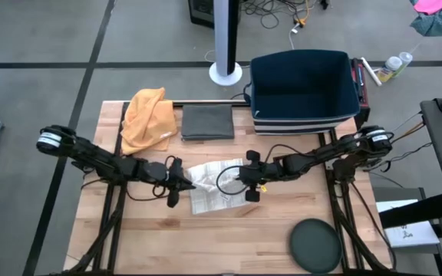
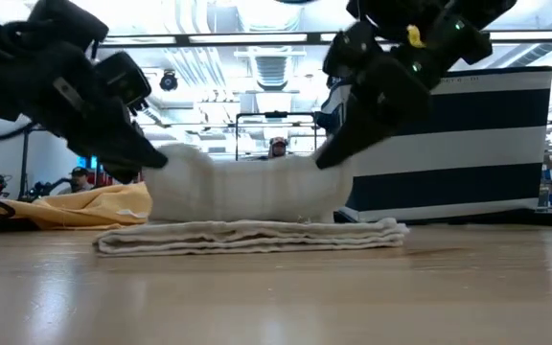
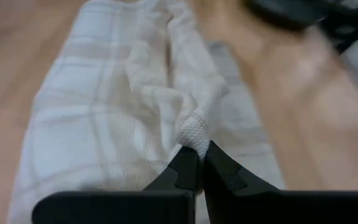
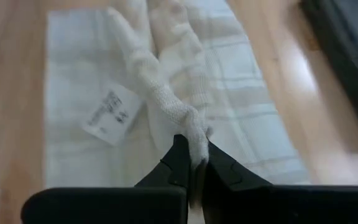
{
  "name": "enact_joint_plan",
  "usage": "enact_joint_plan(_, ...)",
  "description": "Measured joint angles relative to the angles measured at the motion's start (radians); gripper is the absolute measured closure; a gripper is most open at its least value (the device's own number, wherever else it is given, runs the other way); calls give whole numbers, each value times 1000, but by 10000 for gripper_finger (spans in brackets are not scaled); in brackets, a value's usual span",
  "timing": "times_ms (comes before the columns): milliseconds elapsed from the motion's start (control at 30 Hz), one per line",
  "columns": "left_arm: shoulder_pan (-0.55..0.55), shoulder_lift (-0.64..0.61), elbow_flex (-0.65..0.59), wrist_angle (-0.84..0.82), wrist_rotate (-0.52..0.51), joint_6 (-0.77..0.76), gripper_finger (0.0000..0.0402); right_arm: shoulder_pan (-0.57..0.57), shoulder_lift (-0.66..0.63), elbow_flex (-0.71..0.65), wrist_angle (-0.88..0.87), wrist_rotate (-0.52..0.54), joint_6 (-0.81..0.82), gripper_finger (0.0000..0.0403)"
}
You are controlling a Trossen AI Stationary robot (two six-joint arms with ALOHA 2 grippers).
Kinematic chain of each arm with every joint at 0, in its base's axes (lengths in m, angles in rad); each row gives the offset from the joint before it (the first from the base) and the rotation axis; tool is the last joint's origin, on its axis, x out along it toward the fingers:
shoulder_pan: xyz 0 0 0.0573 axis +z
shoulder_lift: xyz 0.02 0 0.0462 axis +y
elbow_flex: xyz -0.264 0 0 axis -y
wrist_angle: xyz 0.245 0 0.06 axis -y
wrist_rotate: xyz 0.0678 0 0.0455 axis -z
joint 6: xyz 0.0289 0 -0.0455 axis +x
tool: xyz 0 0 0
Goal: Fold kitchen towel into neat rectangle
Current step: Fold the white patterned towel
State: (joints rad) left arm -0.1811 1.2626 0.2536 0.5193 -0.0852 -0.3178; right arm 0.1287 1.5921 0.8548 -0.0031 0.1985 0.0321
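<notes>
Pinching one end of the white kitchen towel (image 1: pixel 215 186) each, our two grippers face each other over the middle of the wooden table (image 1: pixel 152 238). Our left gripper (image 1: pixel 192 185) has its fingers pressed together on a bunched corner — the left wrist view shows the cloth nipped at the tips. Our right gripper (image 1: pixel 236 182) clamps the opposite corner likewise. From the low view the upper layer hangs lifted between them, the rest lying flat beneath. A white label (image 4: pixel 112 114) lies on the cloth.
</notes>
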Motion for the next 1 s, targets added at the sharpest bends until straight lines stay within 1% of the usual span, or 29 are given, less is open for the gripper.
enact_joint_plan(67,0,15,8,1,-28,55,401,0,0,1,44,4,-24,394)
enact_joint_plan(133,-1,23,16,4,-30,108,401,0,3,1,40,5,-26,394)
enact_joint_plan(300,-16,4,36,-43,-29,146,401,11,2,1,32,3,-21,394)
enact_joint_plan(433,-47,-35,61,-210,-27,163,401,21,6,1,-3,1,-24,394)
enact_joint_plan(533,-59,-76,97,-362,-33,135,401,27,-4,3,-10,4,-33,394)
enact_joint_plan(633,-60,-120,136,-441,-31,138,401,29,-20,13,-14,9,-62,394)
enact_joint_plan(800,-61,-155,190,-493,4,167,401,26,-30,25,-14,13,-55,394)
enact_joint_plan(1000,-61,-140,192,-500,21,153,401,52,-1,19,-30,4,6,394)
